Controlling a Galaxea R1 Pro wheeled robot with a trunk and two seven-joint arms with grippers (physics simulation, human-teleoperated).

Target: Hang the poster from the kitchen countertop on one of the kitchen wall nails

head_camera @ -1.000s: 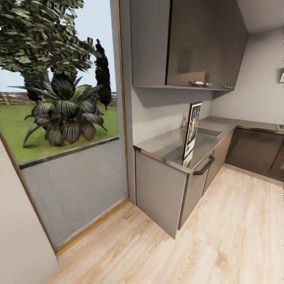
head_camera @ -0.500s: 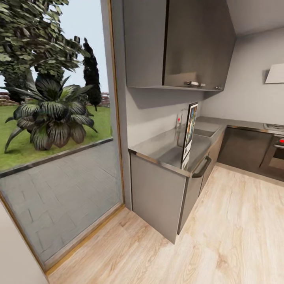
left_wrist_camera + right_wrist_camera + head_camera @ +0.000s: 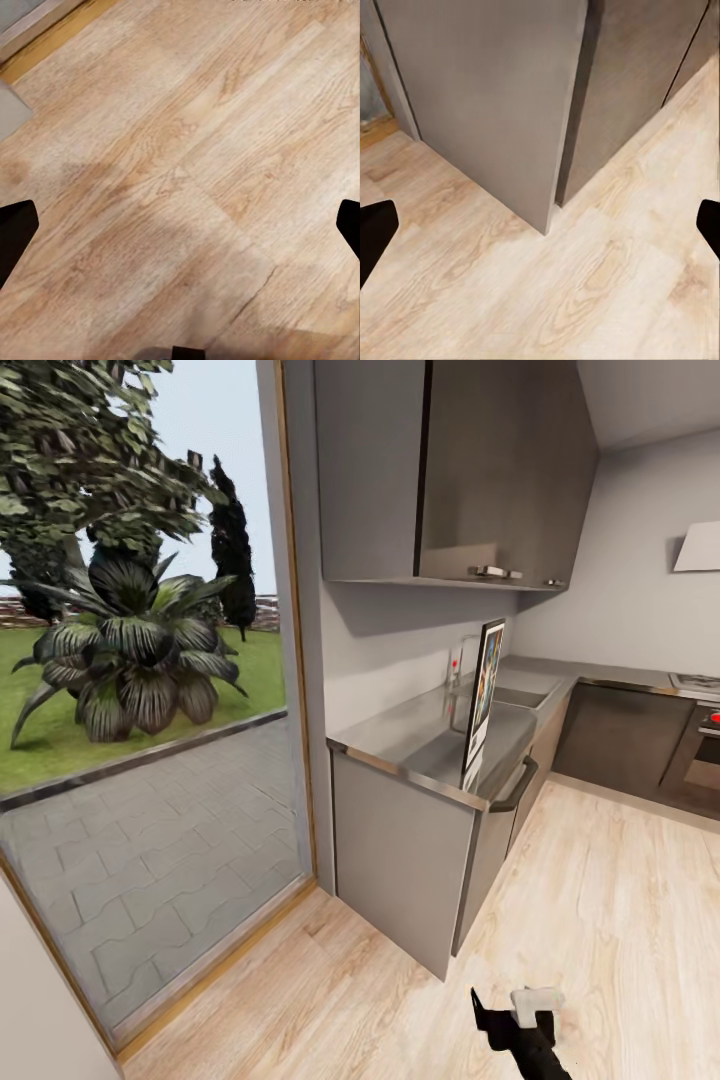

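Observation:
The poster (image 3: 484, 695) stands upright on edge near the front of the kitchen countertop (image 3: 405, 737), seen almost side-on, with its colourful artwork facing right and partly toward me. Low in the head view, my right gripper (image 3: 507, 1006) hangs over the wooden floor, well below and in front of the poster. In the right wrist view that gripper (image 3: 540, 225) is open, its black fingertips (image 3: 375, 229) far apart, facing the cabinet's end corner. My left gripper (image 3: 180, 225) is open too, over bare floorboards, holding nothing.
A floor-to-ceiling window (image 3: 150, 760) onto a garden fills the left. Grey wall cabinets (image 3: 460, 470) hang above the counter, with a sink (image 3: 520, 688) beyond the poster. An oven (image 3: 705, 745) and hood (image 3: 698, 547) stand at the right. Wooden floor (image 3: 600, 920) lies open ahead.
The camera has swung, bringing the oven and hood into view at the right. A gripper has come up into the bottom of the head view. The poster stands as before.

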